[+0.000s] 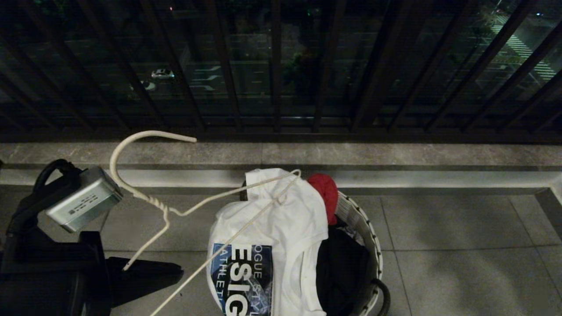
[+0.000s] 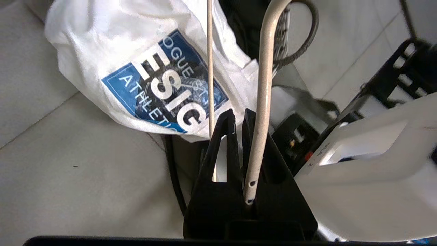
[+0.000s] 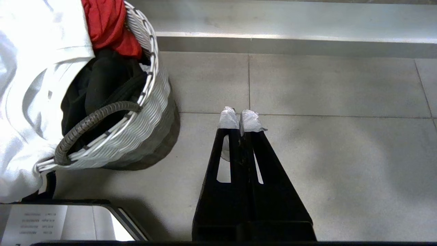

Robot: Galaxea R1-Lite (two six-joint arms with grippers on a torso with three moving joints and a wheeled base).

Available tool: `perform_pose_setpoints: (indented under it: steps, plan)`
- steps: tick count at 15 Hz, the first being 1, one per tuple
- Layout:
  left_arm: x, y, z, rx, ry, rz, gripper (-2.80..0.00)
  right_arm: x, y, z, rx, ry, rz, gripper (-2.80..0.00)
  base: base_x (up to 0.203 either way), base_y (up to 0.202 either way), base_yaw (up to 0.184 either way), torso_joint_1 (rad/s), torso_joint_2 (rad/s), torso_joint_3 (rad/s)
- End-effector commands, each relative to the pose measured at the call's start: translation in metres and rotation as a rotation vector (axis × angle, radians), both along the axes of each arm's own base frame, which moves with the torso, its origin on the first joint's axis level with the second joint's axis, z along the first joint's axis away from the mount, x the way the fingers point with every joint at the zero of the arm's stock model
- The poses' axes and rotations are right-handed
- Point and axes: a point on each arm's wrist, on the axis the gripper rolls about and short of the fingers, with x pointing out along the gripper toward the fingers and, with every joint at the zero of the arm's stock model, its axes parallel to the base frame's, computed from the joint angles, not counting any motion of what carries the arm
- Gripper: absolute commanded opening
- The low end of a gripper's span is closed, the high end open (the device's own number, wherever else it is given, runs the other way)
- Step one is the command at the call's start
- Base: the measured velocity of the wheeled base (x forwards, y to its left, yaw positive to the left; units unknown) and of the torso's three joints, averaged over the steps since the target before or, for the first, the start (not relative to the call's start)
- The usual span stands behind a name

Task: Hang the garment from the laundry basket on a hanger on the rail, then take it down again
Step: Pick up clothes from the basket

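The left gripper [image 2: 239,118] clamps the thin white wire hanger [image 1: 164,206] (light, springy); the soft white T-shirt [image 1: 281,219] snags easily.

The right gripper [image 3: 241,119] is closed, empty.

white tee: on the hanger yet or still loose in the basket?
Not on yet: the hanger is only in front of the white tee, which still lies draped over the basket rim. Left gripper holds the hanger.

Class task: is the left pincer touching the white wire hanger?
Touching. The left wrist view shows the left pincer shut on the hanger, its wire clamped between the black fingers.
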Motion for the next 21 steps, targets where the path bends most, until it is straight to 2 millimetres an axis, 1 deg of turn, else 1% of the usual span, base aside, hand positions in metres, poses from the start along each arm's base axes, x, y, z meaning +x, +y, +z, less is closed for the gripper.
perform_pose_setpoints:
  steps: [1,4,9,11,13,15,17,19,21]
  plan:
    - [-0.003,0.002,0.007,-0.033,-0.008,0.011,-2.80,0.000,0.000,0.000,0.000,0.001,0.000,-2.80,0.000,0.000,0.000,0.000,0.00,0.000]
    - [0.000,0.000,0.007,-0.038,0.010,0.024,-2.80,0.000,0.000,0.000,-0.003,0.002,0.001,-2.80,0.000,0.000,0.000,0.000,0.00,0.000]
    - [-0.007,0.005,0.011,-0.050,-0.024,0.043,-2.80,-0.001,-0.001,0.002,-0.009,0.005,-0.027,-2.80,0.000,0.000,0.000,0.000,0.00,0.000]
    - [-0.008,0.006,0.014,-0.056,-0.037,0.046,-2.80,-0.002,-0.001,0.021,-0.009,0.000,-0.024,-2.80,0.000,0.000,0.000,0.000,0.00,0.000]
    - [-0.009,0.006,0.017,-0.069,-0.043,0.049,-2.80,0.006,0.000,0.044,-0.010,0.059,-0.012,-2.80,0.000,0.000,0.000,0.000,0.00,0.000]
    - [-0.012,0.008,0.023,-0.095,-0.046,0.068,-2.80,0.025,0.001,0.063,-0.008,0.172,0.025,-2.80,0.000,0.000,0.000,0.000,0.00,0.000]
    - [-0.012,0.008,0.028,-0.110,-0.057,0.095,-2.80,0.053,0.002,0.079,-0.001,0.283,0.068,-2.80,0.000,0.000,0.000,0.000,0.00,0.000]
    - [-0.012,0.009,0.030,-0.112,-0.056,0.109,-2.80,0.091,0.004,0.087,0.009,0.399,0.106,-2.80,0.000,0.000,0.000,0.000,0.00,0.000]
    - [-0.012,0.010,0.031,-0.109,-0.063,0.124,-2.80,0.136,0.009,0.086,0.012,0.494,0.152,-2.80,0.000,0.000,0.000,0.000,0.00,0.000]
